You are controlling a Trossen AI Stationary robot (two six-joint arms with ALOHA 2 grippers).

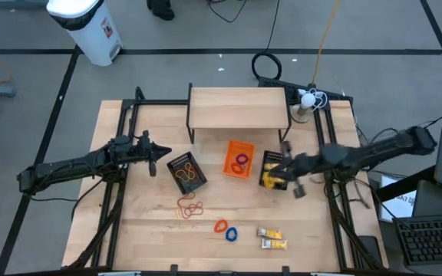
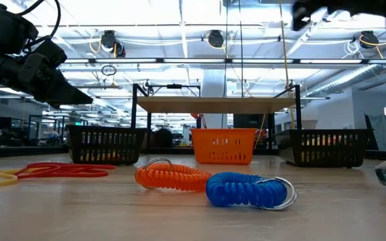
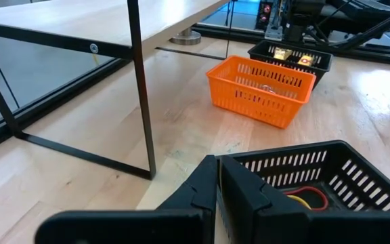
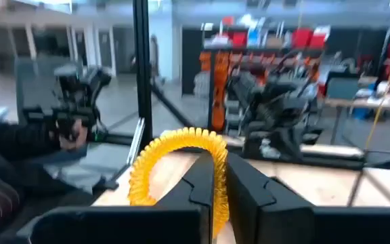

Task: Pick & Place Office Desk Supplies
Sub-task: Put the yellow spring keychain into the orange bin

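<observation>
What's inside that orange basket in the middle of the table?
From above, the orange basket holds a red ring and a purple ring. From table height its slatted wall hides them, and whatever might lie beneath the rings cannot be seen.

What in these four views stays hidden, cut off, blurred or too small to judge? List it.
- Right black mesh bin: contents, high view, covered by right end effector.
- Yellow coil ring: far side, right wrist view, behind a finger.
- Yellow-and-white packets: print too small, high view.
- Left black mesh bin: cut off, left wrist view.
</observation>
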